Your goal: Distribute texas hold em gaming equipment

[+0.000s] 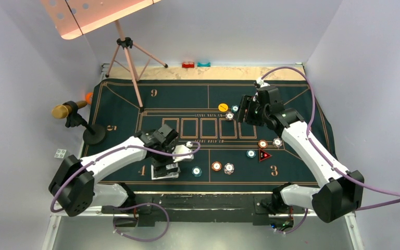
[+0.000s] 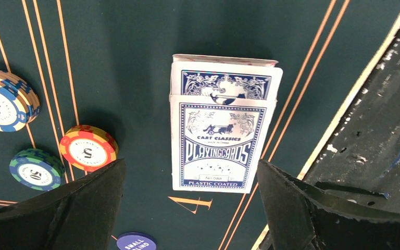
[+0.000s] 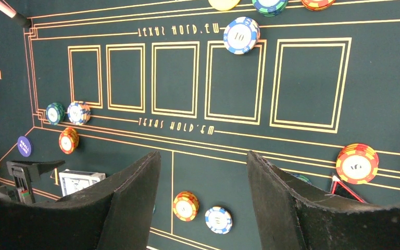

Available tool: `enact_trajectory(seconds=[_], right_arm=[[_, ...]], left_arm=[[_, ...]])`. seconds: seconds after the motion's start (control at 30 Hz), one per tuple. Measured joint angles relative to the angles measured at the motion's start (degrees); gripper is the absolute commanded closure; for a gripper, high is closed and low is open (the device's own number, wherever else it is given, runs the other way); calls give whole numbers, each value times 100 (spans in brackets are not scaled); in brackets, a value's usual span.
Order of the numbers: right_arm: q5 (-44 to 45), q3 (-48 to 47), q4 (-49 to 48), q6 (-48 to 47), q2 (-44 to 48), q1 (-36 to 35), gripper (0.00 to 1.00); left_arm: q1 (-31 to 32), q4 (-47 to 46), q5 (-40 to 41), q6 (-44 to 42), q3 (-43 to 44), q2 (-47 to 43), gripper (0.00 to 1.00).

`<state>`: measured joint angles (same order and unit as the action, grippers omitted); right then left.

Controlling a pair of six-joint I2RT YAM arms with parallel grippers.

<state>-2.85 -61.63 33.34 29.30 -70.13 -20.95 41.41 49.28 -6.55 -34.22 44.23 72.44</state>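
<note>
The blue-and-white playing card box (image 2: pixel 216 143) lies flat on the green mat by the printed 4, with cards (image 2: pixel 224 78) poking out of its far end. My left gripper (image 2: pixel 191 174) hovers over the box's near end, open, with its fingers either side and apart from the box. From above, the left gripper (image 1: pixel 166 166) covers the box (image 1: pixel 162 175). A blue-white chip stack (image 2: pixel 2 101), an orange chip (image 2: pixel 88 148), a green chip (image 2: pixel 35 169) and a purple small-blind disc (image 2: pixel 135 242) lie to its left. My right gripper (image 3: pixel 203 156) hangs open and empty above the mat, at the far side (image 1: pixel 238 111).
Chips lie scattered near the 3: an orange chip (image 3: pixel 186 205), a blue-white chip (image 3: pixel 219 220) and an orange stack (image 3: pixel 357 163) beside the red triangle marker (image 1: pixel 264 155). A yellow disc (image 1: pixel 222 107) sits near the far boxes. A microphone (image 1: pixel 70 109) and a tripod stand (image 1: pixel 130 57) occupy the left.
</note>
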Motion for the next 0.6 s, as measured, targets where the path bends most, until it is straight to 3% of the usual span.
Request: enact_trajectory(seconds=[0.6], right_arm=[[-125, 0, 0, -2, 0, 0, 35]], left_arm=[[415, -269, 472, 313, -140, 105, 0]])
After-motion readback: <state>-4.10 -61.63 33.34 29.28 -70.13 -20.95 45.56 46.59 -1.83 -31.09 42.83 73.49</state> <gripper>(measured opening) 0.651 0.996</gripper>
